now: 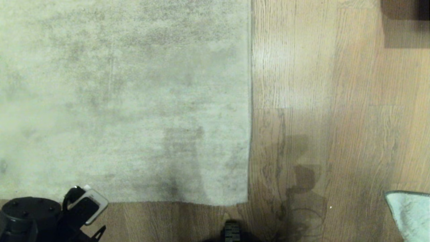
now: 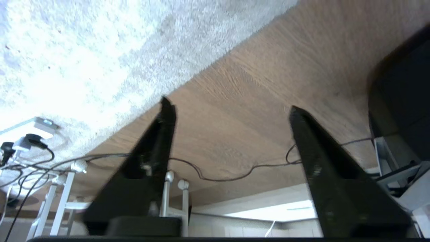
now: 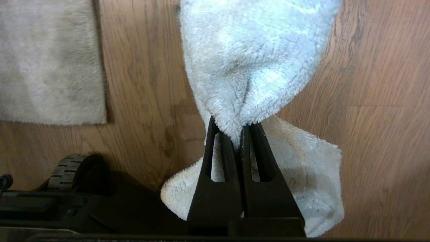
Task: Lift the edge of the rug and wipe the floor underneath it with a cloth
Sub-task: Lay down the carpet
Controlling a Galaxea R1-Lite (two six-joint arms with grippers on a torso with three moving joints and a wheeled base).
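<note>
Rug edge [image 1: 250, 101] lies flat on floor [image 1: 336, 117], frame centre. Left gripper [image 2: 228, 111] jaws wide, empty, lower left. Right gripper [image 3: 239, 129] clamps cloth [image 3: 255, 57], lower right.

The head camera looks straight down at the rug edge [image 1: 250, 101] and floor [image 1: 352, 117]; both wrist cameras, nearer, share them.

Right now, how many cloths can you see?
1. The cloth is pinched in the right end effector, hanging over the floor to the right of the rug edge. Another could be hidden out of view.
</note>
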